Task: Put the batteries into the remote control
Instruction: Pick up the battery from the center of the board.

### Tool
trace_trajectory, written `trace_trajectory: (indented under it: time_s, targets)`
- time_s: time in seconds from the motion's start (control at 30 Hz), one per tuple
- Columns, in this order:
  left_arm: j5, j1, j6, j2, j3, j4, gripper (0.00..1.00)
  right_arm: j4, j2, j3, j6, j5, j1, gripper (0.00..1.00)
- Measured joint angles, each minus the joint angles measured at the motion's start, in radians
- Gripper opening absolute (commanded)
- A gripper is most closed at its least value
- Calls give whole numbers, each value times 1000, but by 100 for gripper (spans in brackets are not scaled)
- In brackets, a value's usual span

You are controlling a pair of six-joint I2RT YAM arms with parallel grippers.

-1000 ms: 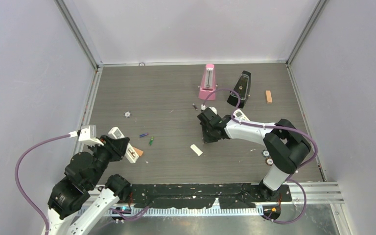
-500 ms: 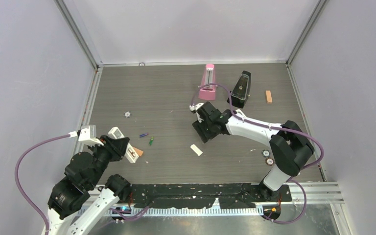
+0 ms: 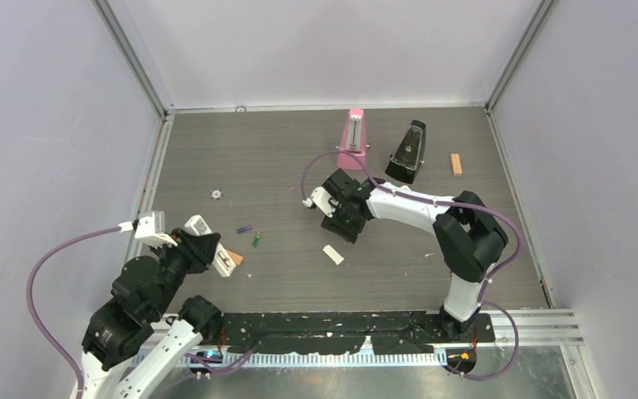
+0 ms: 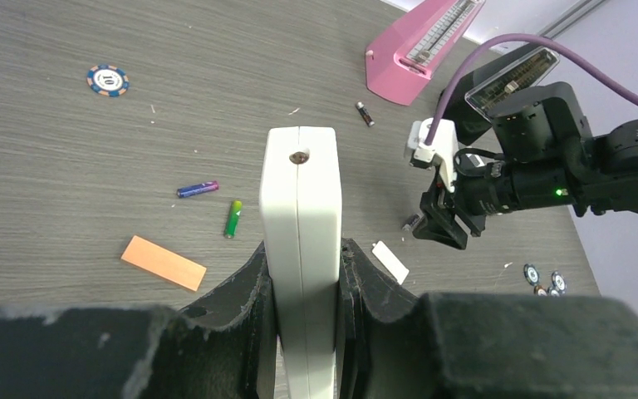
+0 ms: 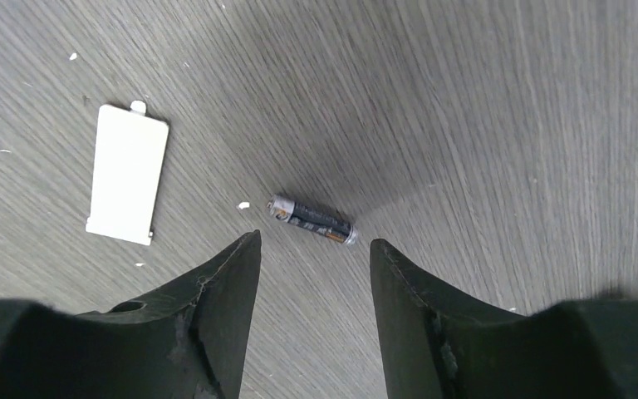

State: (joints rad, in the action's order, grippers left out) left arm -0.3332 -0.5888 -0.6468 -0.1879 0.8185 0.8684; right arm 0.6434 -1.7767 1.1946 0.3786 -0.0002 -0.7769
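Two claws: my left gripper (image 4: 303,268) is clenching the remote control (image 4: 300,191), while my right gripper (image 5: 316,243) is hanging released just above a dark battery (image 5: 311,219) lying on the table (image 5: 507,125).

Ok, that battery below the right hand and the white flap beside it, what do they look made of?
Battery: probably metal in a glossy dark wrap; silvery end caps show. White flap: looks like matte moulded plastic, with a small tab on one edge.
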Motion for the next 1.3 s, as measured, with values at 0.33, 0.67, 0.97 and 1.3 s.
trace_trajectory:
  time_s: [0.33,0.67,0.97,1.3]
  targets:
    - [-7,0,0,-16,0,0,0,17,-90,40,80,-31,0,41]
    - [-6,0,2,-31,0,-2,0,15,-103,56,52,-40,0,7]
    - [42,0,21,-19,-3,-12,0,-96,17,-17,-158,-100,1,6]
    - [247,0,-14,5,-88,-144,0,-296,381,-203,-542,-173,-16,5]
